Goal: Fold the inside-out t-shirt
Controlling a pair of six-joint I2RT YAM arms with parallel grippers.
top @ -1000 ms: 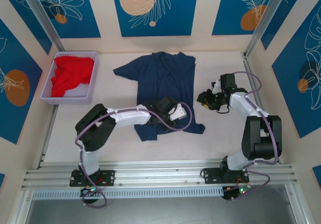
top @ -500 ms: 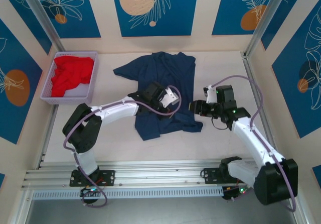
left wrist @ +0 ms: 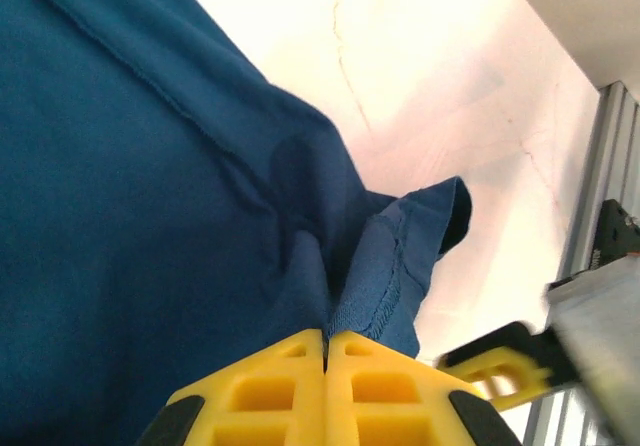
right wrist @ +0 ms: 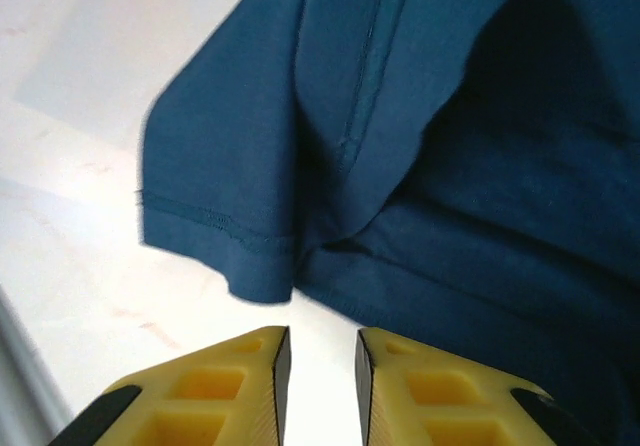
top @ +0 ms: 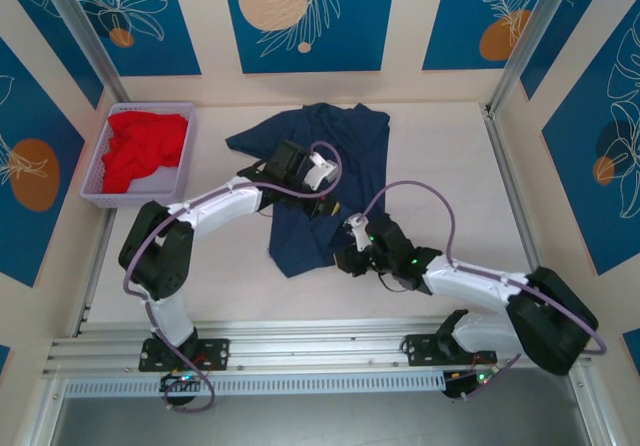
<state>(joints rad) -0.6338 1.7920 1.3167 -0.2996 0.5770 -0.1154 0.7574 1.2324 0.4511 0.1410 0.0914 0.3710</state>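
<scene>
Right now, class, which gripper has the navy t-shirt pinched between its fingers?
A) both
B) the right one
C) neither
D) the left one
D: in the left wrist view the left gripper is shut on a fold of the inside-out t-shirt; the right gripper stands open just short of the hem, with nothing in the gap.

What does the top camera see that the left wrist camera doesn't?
Top camera: most of the t-shirt lying on the table, plus the red clothes in the lilac basket. Left wrist camera: a close look at the left claw pinched shut on a bunched fold, and the stitched hem. Both: the navy t-shirt and the pale table.
</scene>
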